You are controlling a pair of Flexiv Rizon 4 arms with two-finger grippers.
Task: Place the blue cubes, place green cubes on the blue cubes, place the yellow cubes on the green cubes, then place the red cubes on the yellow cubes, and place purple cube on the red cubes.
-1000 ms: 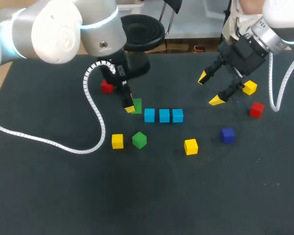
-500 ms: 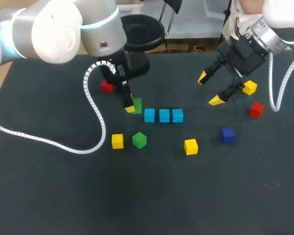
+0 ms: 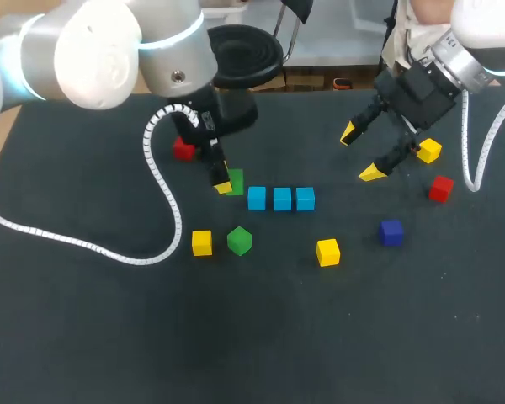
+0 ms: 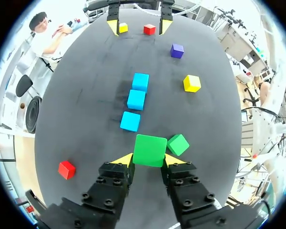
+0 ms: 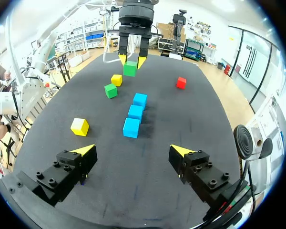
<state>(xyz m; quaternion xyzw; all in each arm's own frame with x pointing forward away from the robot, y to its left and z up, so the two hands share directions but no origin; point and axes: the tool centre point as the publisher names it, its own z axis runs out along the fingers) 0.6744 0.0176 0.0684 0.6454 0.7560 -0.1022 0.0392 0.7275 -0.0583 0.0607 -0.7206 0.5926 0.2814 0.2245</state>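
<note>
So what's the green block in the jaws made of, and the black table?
The green cube looks like painted wood or hard plastic: crisp edges, flat even colour. The table seems covered with a dark matte mat, maybe rubber or cloth: no shine.

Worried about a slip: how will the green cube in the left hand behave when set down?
The green cube looks rigid, so the left hand probably won't deform it. Flat faces suggest it will sit, not roll. Smooth-looking sides might slip under a loose grip.
</note>
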